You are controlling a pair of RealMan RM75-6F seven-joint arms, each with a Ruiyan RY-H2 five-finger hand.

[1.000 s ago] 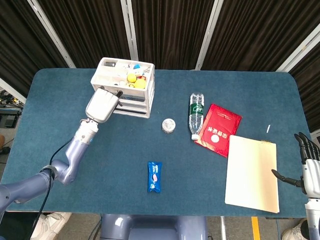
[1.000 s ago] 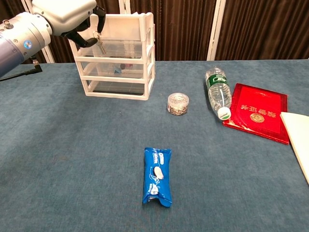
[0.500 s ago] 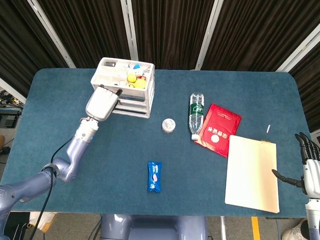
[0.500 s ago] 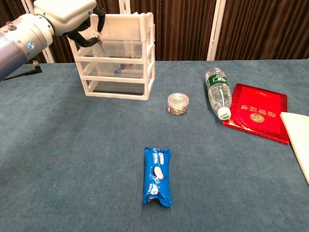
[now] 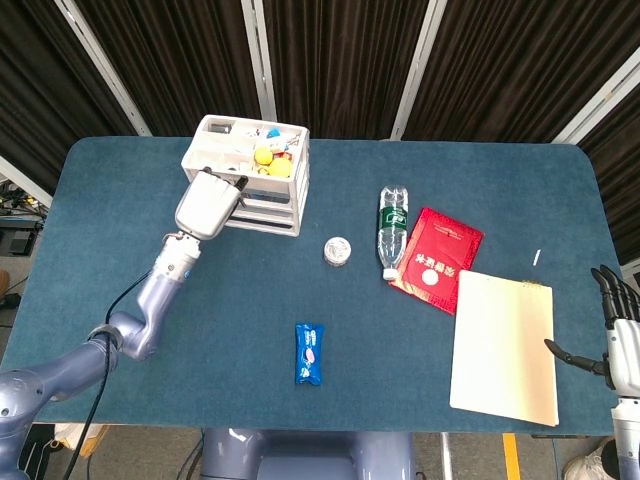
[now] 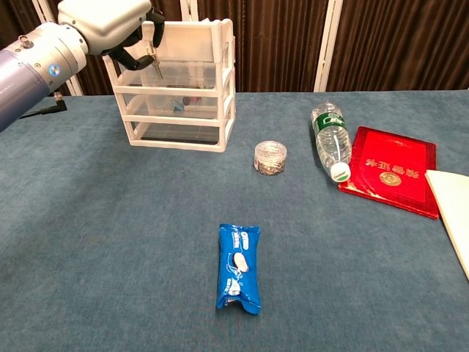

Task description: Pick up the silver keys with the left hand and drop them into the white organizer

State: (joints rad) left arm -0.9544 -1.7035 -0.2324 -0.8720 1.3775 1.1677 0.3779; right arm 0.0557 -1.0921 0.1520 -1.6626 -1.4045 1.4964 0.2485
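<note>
- Over the last second the left hand (image 6: 110, 22) has edged a little right, toward the top of the white organizer (image 6: 176, 88). The silver keys (image 6: 151, 45) hung in front of the upper drawer; they still dangle there, below the organizer's top rim.
- The fingers (image 6: 152, 16) are clamped on the keys, which hang from them near the organizer's near-left corner and touch nothing else that I can make out.
- In my judgement the carry is nearly done. What remains is to bring the hand over the open top tray and let go. Released here, the keys would likely fall down the front face onto the table (image 6: 110, 220).
- The chest view shows the keys and the curled fingers holding them. The head view hides both under the back of the left hand (image 5: 205, 208).
- The head view alone shows the organizer's open top tray (image 5: 250, 150), with yellow and other small items in it, and that the hand sits at its near-left edge, not yet above it.
- Only the head view shows the right hand (image 5: 615, 335), at the far right edge beside the table, fingers apart and holding nothing.
</note>
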